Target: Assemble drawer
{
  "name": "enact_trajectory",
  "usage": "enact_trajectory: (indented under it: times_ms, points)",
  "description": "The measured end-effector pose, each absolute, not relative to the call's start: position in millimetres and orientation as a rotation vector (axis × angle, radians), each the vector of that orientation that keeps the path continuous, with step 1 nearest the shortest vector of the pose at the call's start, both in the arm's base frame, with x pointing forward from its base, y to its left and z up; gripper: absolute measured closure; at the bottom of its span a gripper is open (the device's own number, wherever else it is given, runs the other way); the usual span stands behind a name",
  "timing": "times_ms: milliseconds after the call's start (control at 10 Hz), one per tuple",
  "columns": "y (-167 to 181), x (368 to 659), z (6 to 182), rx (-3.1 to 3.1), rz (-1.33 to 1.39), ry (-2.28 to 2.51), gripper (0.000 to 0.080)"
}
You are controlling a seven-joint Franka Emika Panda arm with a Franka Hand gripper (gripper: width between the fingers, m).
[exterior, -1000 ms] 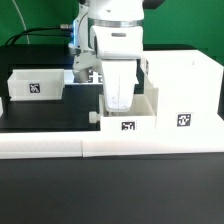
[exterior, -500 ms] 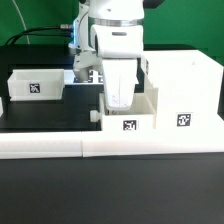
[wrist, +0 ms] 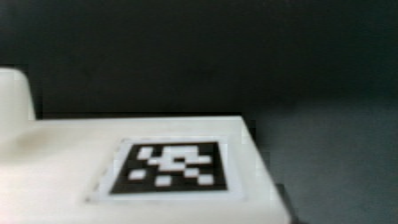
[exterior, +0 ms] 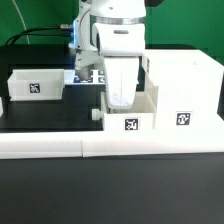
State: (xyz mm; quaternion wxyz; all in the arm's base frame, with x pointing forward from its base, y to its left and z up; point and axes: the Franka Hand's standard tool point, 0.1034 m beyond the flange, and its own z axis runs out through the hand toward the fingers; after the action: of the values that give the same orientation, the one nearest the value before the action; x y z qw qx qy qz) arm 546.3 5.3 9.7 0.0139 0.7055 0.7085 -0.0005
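In the exterior view the drawer's tall white case (exterior: 186,85) stands at the right, with a square tag on its front. A small tagged open-top tray (exterior: 113,122) sits right against the case's left side. My gripper (exterior: 119,100) reaches down into this tray, its fingers together; the tray's front wall hides the tips, so contact cannot be made out. A second tagged tray (exterior: 30,86) rests apart at the left. The wrist view shows only a blurred white face with a tag (wrist: 173,165) against the dark table, and no fingers.
A long low white rail (exterior: 110,148) runs across the front, just in front of the tray and case. The marker board (exterior: 92,76) lies behind the arm. Cables and a white fixture are at the back left.
The gripper and the middle tray have shifted slightly toward the exterior view's right, closer against the case. The left tray and the case have not moved.
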Motion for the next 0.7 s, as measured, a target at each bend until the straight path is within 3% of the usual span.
enact_trajectory:
  times_ms: [700]
  points:
    - [8.0, 545.2, 7.1, 2.202, -0.001, 2.206, 0.0757]
